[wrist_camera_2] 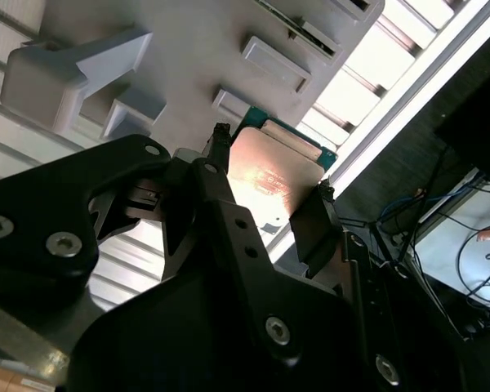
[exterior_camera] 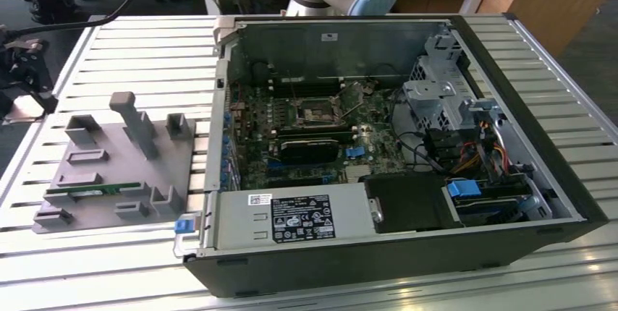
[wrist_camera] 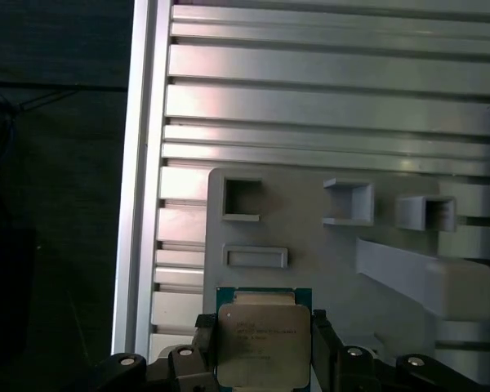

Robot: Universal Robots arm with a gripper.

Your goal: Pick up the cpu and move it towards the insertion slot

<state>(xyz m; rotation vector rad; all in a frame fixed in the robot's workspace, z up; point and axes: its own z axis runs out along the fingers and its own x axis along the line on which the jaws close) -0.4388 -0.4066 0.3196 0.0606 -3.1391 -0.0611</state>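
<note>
The cpu (wrist_camera: 264,339), a flat square chip with a silver top and green rim, sits between the black fingers of my gripper (wrist_camera: 264,351), which is shut on its two opposite edges. In the second wrist view the cpu (wrist_camera_2: 271,175) reflects warm light, and the gripper (wrist_camera_2: 269,184) holds it above the grey fixture plate (wrist_camera_2: 196,49). The insertion slot (exterior_camera: 316,113) is a square metal-framed socket on the motherboard inside the open computer case (exterior_camera: 569,202), well towards the exterior view's right of the fixture plate (exterior_camera: 106,173).
The fixture plate (wrist_camera: 310,245) carries raised blocks, pockets and a tall post (exterior_camera: 130,119); a green memory stick (exterior_camera: 92,192) lies on it. The slatted table (exterior_camera: 145,50) ends close beside the plate. A power supply (exterior_camera: 289,218), drive cages and cables fill the case.
</note>
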